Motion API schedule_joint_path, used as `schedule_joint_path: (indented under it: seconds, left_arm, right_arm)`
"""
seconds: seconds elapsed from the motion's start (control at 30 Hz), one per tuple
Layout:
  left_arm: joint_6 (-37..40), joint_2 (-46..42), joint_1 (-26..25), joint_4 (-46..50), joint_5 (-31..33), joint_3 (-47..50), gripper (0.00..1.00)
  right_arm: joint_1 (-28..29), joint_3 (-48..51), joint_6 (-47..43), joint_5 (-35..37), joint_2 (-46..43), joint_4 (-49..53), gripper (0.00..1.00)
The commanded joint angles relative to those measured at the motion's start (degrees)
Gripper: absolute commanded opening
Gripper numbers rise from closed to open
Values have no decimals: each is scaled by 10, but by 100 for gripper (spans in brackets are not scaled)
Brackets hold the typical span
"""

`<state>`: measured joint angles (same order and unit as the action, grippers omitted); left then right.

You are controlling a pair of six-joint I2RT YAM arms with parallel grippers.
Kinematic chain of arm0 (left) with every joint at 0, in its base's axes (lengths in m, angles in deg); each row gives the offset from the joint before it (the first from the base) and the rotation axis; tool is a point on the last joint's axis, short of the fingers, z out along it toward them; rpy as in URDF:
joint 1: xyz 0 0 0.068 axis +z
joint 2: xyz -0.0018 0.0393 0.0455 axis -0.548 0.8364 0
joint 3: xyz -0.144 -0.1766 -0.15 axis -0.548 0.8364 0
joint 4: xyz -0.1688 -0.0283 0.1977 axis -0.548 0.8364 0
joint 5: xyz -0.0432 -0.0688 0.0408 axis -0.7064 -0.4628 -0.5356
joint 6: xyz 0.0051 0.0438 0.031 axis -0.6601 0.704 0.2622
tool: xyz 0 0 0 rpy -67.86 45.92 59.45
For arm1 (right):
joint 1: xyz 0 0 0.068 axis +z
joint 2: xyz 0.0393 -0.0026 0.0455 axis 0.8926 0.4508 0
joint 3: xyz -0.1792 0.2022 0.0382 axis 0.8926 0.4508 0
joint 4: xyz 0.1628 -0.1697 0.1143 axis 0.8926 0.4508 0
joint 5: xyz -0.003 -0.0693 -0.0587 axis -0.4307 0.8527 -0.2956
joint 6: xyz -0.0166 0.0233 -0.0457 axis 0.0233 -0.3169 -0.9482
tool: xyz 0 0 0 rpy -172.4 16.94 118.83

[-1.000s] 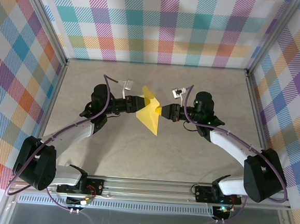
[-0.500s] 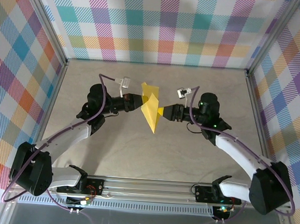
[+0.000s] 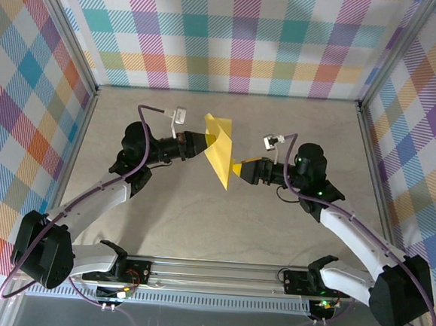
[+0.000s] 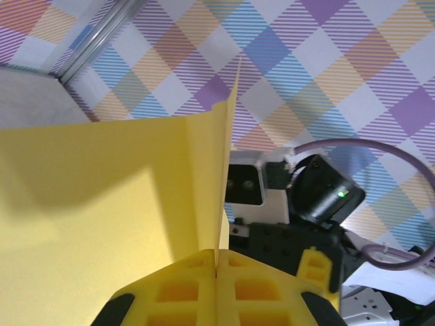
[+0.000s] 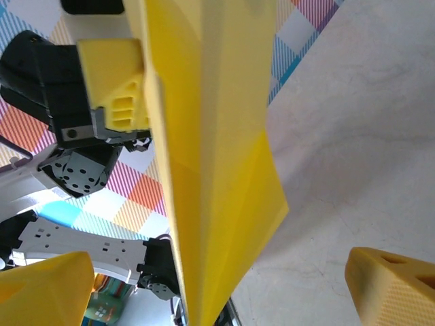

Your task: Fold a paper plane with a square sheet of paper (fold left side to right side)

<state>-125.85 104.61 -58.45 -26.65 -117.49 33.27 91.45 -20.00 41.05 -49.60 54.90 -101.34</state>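
The pale beige, faintly mottled flat tabletop (image 3: 198,229) runs from a silver aluminium rail (image 3: 217,269) along its near edge to a multicoloured checked back wall (image 3: 234,51) at the far side. Matching checked walls close it in on the left and right. On the rail, the left arm's black base (image 3: 128,268) sits near left, and the right arm's black base (image 3: 301,280) sits near right.

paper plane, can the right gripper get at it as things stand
Probably yes. The right gripper is open beside the paper plane, a finger either side of it in the wrist view, nothing between. The left gripper is shut on its far side, holding it up.
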Motion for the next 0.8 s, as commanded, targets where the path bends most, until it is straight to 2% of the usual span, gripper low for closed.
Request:
schedule_joint_path:
  seconds: [0.0,0.2,0.3,0.43,0.67,0.77]
  left_arm:
    - [-8,-3,-7,-43,-10,-17,1]
    - [-15,1,-12,-50,-10,-14,1]
    - [-15,1,-14,-49,-9,-13,1]
    - [-17,4,-14,-42,-6,-12,0]
    - [-18,14,-15,-42,2,-10,1]
    - [-17,16,-15,-42,3,-10,5]
  right_arm:
    - [12,-12,20,-31,22,-61,92]
    - [19,-35,37,-48,56,-109,81]
    - [19,-39,51,-54,65,-139,72]
    - [19,-45,61,-64,72,-163,56]
    - [19,-51,44,-50,59,-137,31]
    - [19,-54,30,-38,51,-109,18]
